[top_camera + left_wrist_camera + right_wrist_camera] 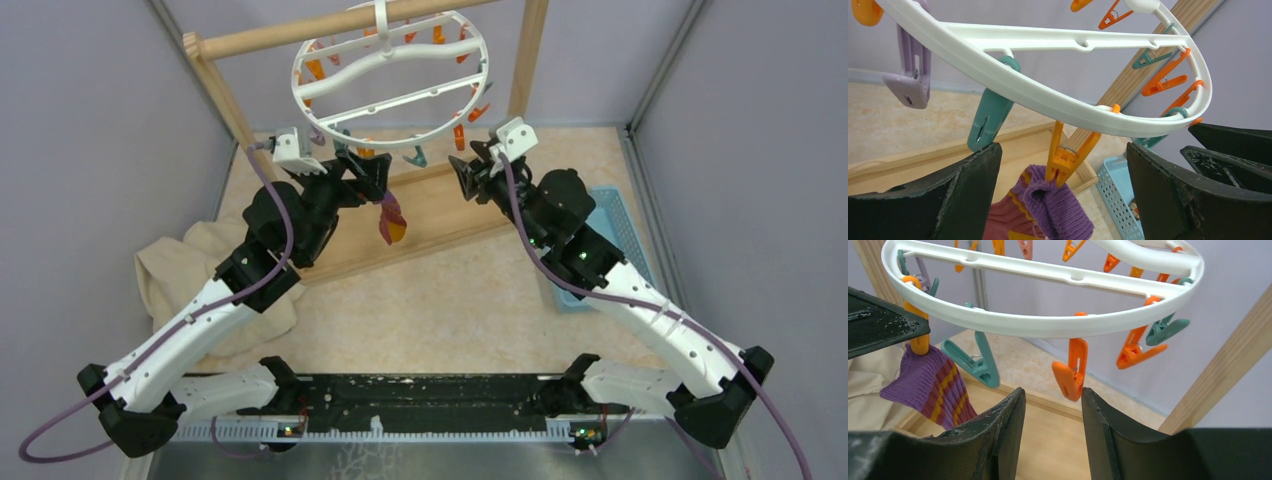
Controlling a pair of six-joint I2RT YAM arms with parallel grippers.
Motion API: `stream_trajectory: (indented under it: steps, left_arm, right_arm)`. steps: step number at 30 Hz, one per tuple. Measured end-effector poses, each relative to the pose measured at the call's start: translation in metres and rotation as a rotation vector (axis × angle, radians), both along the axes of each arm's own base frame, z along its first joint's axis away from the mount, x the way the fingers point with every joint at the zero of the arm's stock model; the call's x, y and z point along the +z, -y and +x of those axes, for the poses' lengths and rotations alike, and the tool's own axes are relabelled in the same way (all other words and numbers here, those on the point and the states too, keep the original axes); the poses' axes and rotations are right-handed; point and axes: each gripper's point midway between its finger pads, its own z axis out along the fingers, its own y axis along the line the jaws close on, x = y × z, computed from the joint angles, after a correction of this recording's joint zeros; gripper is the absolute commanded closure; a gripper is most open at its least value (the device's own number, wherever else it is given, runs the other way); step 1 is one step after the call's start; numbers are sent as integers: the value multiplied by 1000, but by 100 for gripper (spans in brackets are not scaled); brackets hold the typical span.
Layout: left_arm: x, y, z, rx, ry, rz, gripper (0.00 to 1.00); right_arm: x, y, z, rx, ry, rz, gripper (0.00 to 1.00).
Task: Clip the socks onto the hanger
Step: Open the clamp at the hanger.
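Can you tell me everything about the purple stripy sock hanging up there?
The sock is knitted: ribbed purple cuff, reddish body with orange stripes, orange tip. It dangles from an orange clip under the white hanger, pinched at the cuff, above the wooden base. The left gripper is open around it, not holding it.

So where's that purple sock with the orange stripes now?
The purple sock hangs left of centre overhead, pinched in an orange plastic clip on the near rim of the white round hanger, beside the left gripper.
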Motion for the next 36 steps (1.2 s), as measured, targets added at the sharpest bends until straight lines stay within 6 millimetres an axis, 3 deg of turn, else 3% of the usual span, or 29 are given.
stream_trajectory:
  steps: [7,17,21,27,36]
  left_arm:
    - [0,-3,-1,8,-1,0,1]
    - [3,-10,-3,30,0,-5,1]
    - [2,-10,-3,30,-2,-3,1]
    - [1,-11,-3,31,-5,0,1]
    - [3,-15,-6,38,-4,-2,1]
  right_arm:
    - [-17,-31,6,102,-17,-29,48]
    - [-13,-65,-7,291,20,-8,42]
    - [-25,-79,-6,341,5,-28,41]
    - [-44,-89,3,345,-18,-70,41]
    - [-46,-91,12,330,28,-122,41]
